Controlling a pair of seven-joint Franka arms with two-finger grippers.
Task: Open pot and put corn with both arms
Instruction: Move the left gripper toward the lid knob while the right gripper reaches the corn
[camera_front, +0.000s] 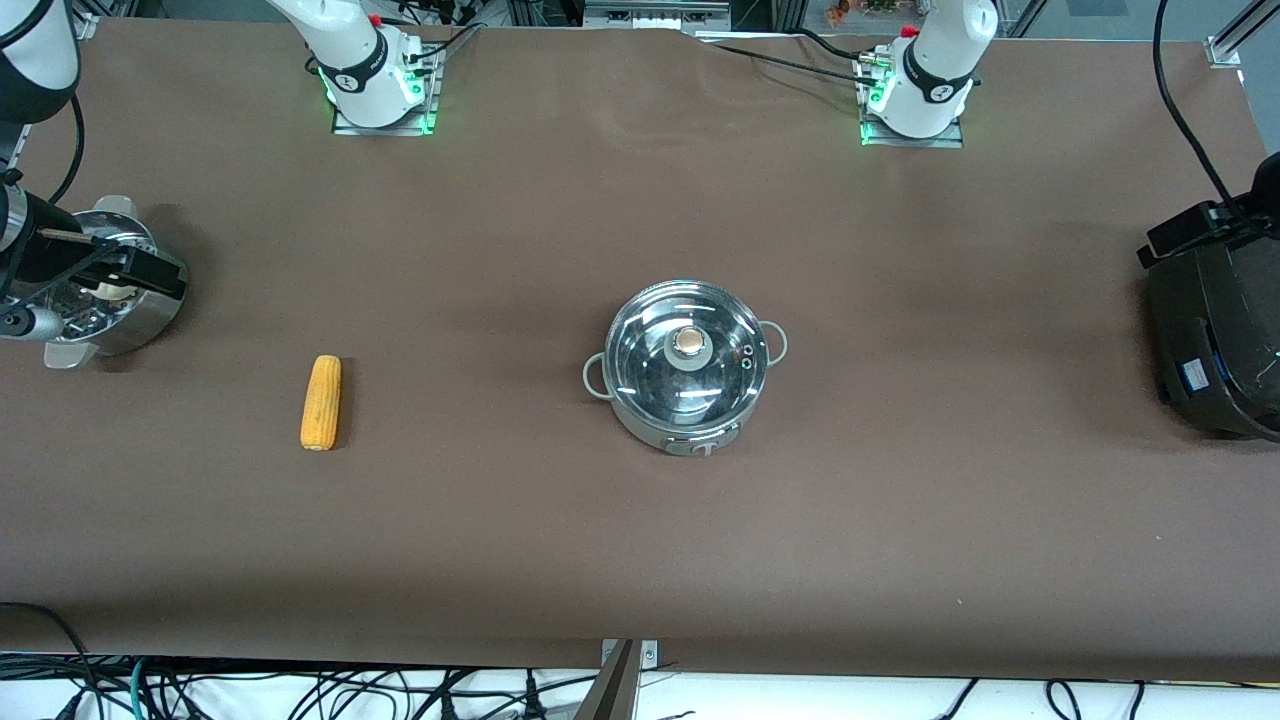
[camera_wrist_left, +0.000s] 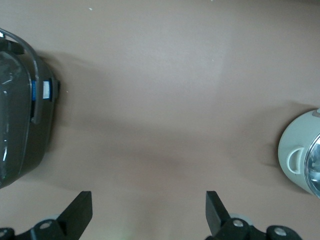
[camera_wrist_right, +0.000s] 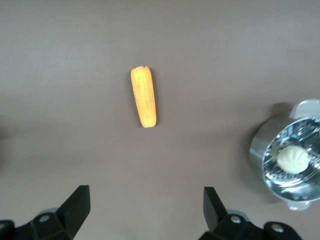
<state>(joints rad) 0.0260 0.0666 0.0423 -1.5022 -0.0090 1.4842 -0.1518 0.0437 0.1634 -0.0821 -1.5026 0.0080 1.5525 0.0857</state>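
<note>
Currently: right gripper (camera_wrist_right: 145, 212) spread, frame-left over steamer pot (camera_front: 105, 300) | left gripper (camera_wrist_left: 149, 212) spread, frame-right over black cooker (camera_front: 1215, 340) | corn (camera_front: 321, 402) lower-left | pot (camera_front: 687, 365) centre, lidded.

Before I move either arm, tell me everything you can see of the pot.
The pot is round, shiny steel on a grey base with a knob at its front. Two small grey loop handles stick out at the sides. Its glass lid, with a tan knob on top, is on and shut. It stands upright mid-table, and nothing touches it but the table. The corn lies apart, toward the right arm's end.
</note>
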